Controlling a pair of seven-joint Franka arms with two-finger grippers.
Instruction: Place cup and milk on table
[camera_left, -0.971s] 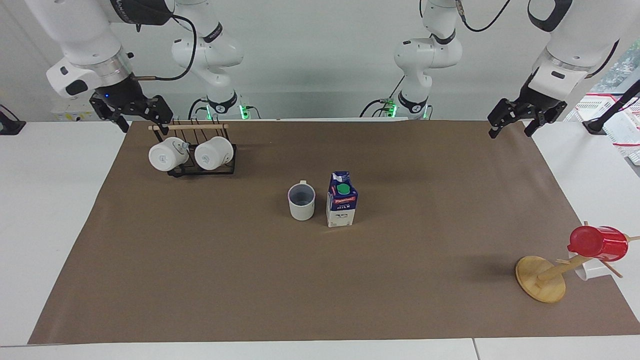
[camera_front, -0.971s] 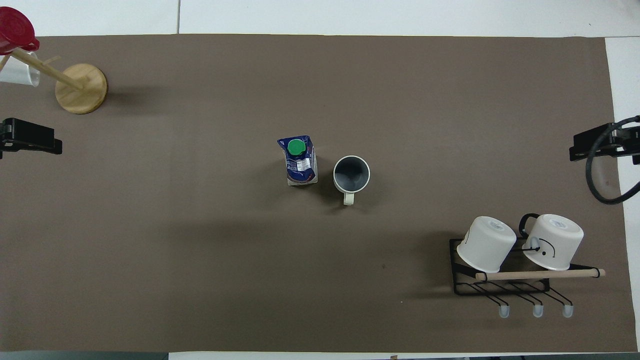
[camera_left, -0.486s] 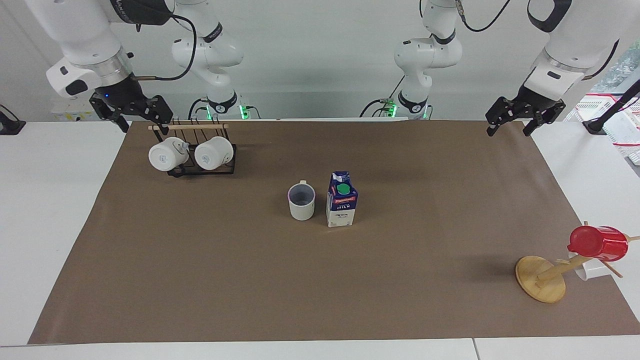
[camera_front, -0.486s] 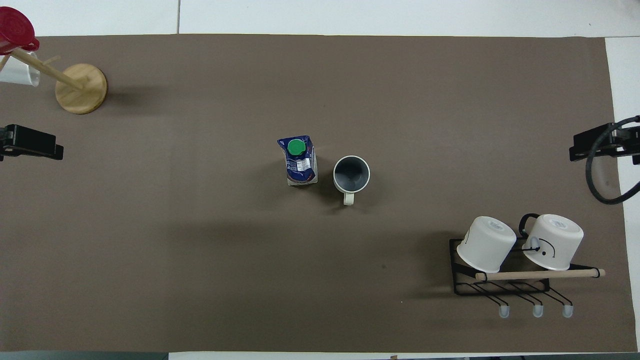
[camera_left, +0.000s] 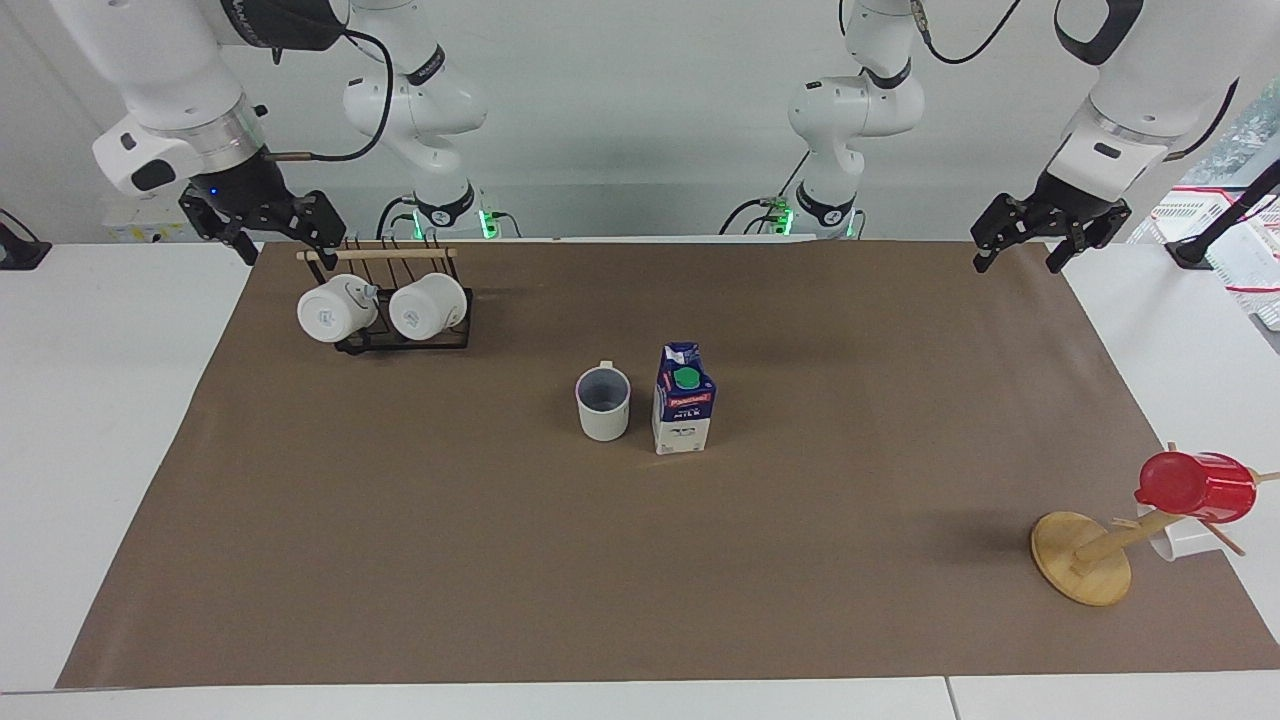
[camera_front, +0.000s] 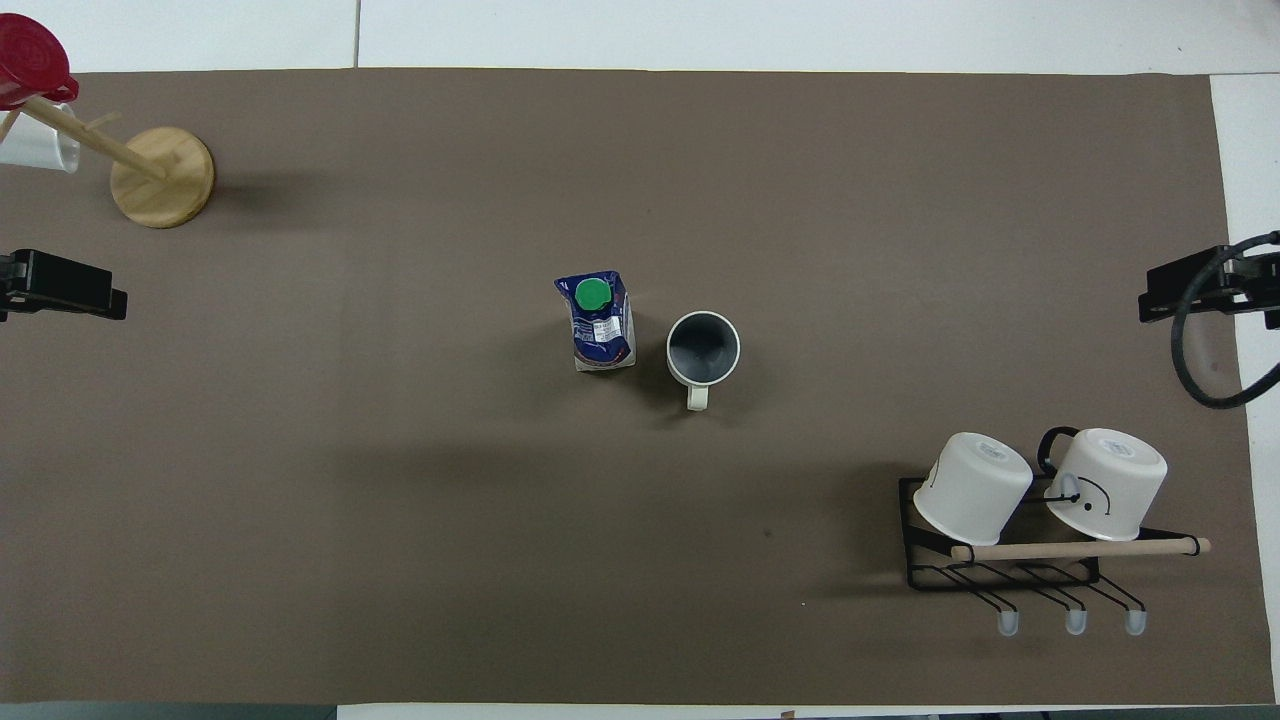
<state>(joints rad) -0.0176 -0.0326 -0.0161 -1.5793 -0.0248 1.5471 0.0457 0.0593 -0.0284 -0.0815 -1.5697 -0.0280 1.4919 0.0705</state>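
- This place looks like a robotics laboratory, not a home.
- Two white robot arms (camera_left: 850, 110) stand on bases with green lights and loose black cables.
- The large white table (camera_left: 90, 400) carries a broad brown paper-like sheet (camera_left: 400, 560), before plain pale walls.

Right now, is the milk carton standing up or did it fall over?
Standing up. The milk carton sits on its flat bottom on the brown sheet beside the cup, with its green cap near the top.
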